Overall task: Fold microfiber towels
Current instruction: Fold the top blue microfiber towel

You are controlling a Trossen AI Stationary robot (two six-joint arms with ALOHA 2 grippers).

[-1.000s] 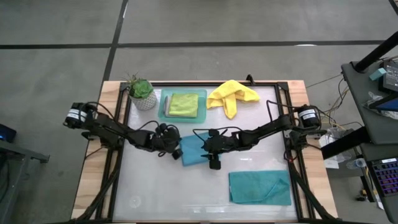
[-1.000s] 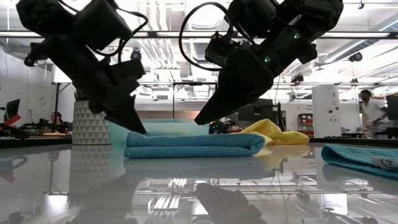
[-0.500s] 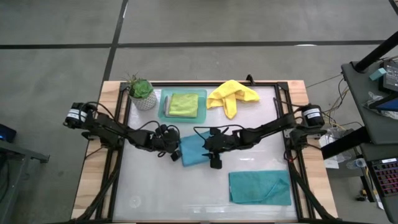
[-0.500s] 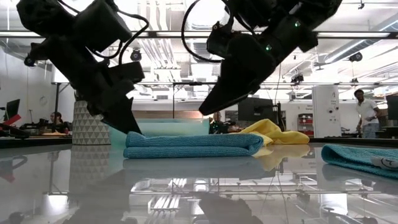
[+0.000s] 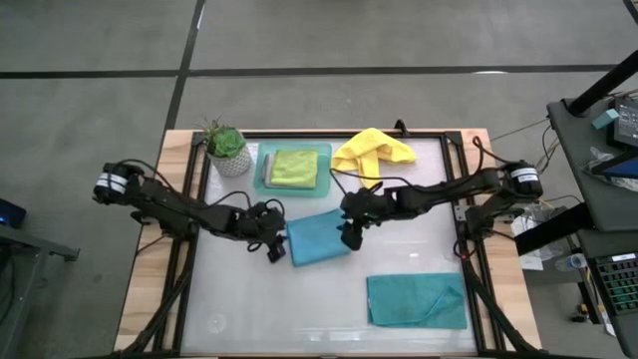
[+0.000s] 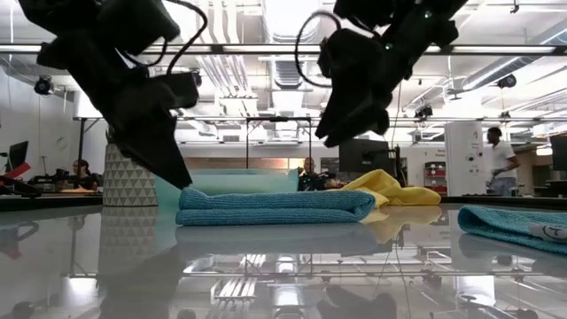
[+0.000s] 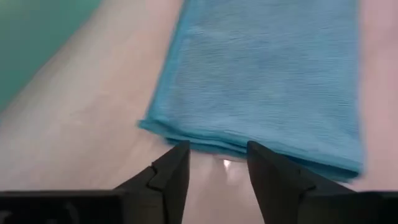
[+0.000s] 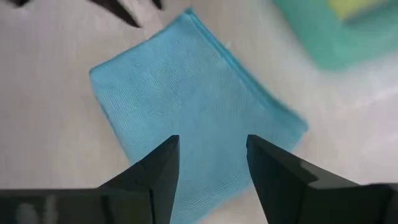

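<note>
A folded blue towel lies flat at the table's middle, also seen in the low view. My left gripper stands open just off the towel's left edge, low over the table and touching nothing. My right gripper hangs open above the towel's right part, well clear of it. A teal towel lies spread at the near right. A yellow towel lies crumpled at the far edge. A lime green towel lies folded in the tray.
The mint-green tray stands at the far edge. A potted plant in a white pot stands to its left. A dark frame runs round the white table top. People show in the room beyond the table.
My left gripper has come off the blue towel's left edge and drawn back a little toward the table's left. My right gripper has risen and gone toward the far edge, rolling as it went. The blue towel has stayed folded where it was.
</note>
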